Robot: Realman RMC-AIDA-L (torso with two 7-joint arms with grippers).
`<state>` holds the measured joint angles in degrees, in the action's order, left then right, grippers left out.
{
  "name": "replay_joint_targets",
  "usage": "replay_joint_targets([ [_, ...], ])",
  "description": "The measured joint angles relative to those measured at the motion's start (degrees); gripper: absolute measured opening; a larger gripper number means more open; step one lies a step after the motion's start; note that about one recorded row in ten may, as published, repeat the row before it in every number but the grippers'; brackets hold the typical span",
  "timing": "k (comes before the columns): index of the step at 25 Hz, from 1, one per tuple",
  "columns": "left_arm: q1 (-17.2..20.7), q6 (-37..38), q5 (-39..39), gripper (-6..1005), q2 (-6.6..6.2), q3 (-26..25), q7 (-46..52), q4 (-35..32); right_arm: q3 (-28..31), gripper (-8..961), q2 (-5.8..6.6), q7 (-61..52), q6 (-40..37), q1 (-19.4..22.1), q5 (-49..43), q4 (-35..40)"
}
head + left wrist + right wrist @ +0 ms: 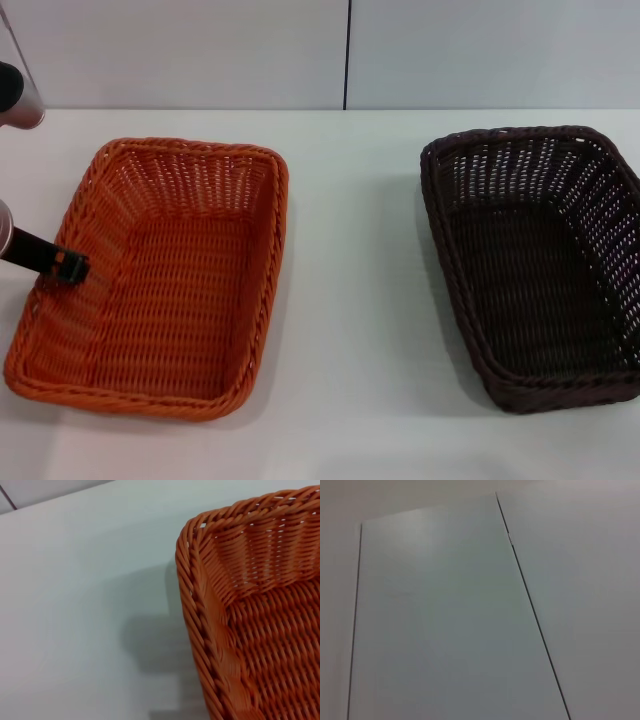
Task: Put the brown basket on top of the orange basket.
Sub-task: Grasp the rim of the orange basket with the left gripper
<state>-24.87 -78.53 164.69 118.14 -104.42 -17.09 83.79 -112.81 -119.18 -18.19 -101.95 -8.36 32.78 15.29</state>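
Orange basket [160, 280] sits on the white table [350, 300] on my left side, long axis running away from me, upright, nothing inside. Brown basket [535, 265] sits on the table on my right side, also upright with nothing inside, well apart from the orange one; bare table lies between them.

My left gripper [68, 265] is at the orange basket's left long wall, its black tip over the rim and just inside the wall. Cannot tell whether the tip touches the weave; the fingers are apart. Left wrist view shows one rounded corner of the orange basket [240, 605] with its braided rim and the table beside it, with a soft shadow on the table next to the rim.

My right gripper is not in view. Right wrist view shows only pale flat panels [445, 620] with thin dark seams.
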Motion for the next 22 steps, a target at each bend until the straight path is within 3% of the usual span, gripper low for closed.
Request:
replay_joint_targets([
  [2,0.6,-0.2,-0.1,272,0.0,0.4,0.1,0.6,0.0,823,0.0,0.0,0.0,0.0,0.0,0.0],
  [13,1.0,-1.5,-0.1,268,-0.17,0.6,-1.8,1.9,0.1,823,0.08,0.0,-0.4,-0.1,0.0,-0.4],
  [22,0.5,-4.5,-0.8,265,-0.18,0.2,-11.4,7.9,0.0,823,0.09,0.0,-0.5,-0.2,0.0,-0.4],
])
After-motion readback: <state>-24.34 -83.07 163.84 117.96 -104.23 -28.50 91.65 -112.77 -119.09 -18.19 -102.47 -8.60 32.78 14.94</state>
